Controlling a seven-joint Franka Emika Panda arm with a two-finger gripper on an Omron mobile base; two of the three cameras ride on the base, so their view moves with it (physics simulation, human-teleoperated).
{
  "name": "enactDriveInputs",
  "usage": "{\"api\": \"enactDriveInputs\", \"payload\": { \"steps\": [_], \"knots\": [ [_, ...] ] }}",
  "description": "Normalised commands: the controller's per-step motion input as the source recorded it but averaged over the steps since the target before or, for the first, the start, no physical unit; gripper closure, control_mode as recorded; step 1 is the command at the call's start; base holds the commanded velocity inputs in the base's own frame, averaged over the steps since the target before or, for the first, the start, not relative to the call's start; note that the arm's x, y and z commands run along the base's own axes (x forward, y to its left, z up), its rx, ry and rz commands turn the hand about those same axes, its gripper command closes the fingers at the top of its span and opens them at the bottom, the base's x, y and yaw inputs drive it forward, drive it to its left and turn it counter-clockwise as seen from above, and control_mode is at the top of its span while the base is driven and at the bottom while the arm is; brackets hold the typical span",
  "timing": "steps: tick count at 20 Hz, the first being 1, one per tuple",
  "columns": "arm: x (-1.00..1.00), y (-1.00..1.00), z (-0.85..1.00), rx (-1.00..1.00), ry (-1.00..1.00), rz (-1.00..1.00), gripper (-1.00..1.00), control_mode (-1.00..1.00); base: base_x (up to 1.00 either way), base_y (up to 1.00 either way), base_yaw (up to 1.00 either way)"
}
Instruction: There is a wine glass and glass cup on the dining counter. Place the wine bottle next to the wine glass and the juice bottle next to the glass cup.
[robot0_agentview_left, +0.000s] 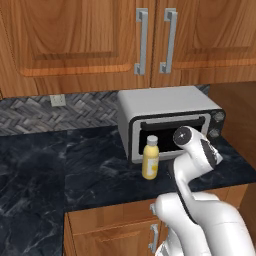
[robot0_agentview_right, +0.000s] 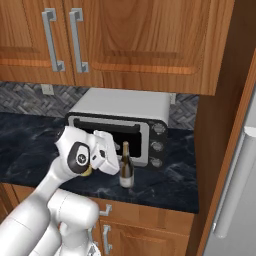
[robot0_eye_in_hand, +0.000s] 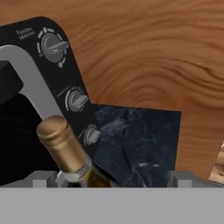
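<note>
At lower centre of the right base view, the wine bottle (robot0_agentview_right: 126, 170) stood ungrasped — gripper (robot0_agentview_right: 111, 161) wide open, empty; juice bottle (robot0_agentview_left: 150, 158) also unmoved.

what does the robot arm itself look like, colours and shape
The arm is glossy white with rounded, tube-like links and bulging joints. Dark grey seams and a round dark cap with a pale ring mark its joints. The hand is a boxy white block. No cables can be made out.
</note>
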Motion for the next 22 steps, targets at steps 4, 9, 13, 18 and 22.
{"api": "enactDriveInputs", "payload": {
  "steps": [4,9,13,18,22],
  "knots": [
    [0.12,-0.06,-0.18,0.00,0.00,0.03,-1.00,-1.00,0.00,0.00,0.00],
    [0.13,0.00,-0.20,0.00,0.00,0.04,-1.00,-1.00,0.00,0.00,0.00],
    [0.19,0.00,-0.21,0.00,0.00,0.05,-1.00,-1.00,0.00,0.00,0.00],
    [0.28,0.00,-0.25,0.00,0.00,0.04,-1.00,-1.00,0.00,0.00,0.00],
    [0.32,0.00,-0.28,0.00,0.00,0.03,-1.00,-1.00,0.00,0.00,0.00]
  ]
}}
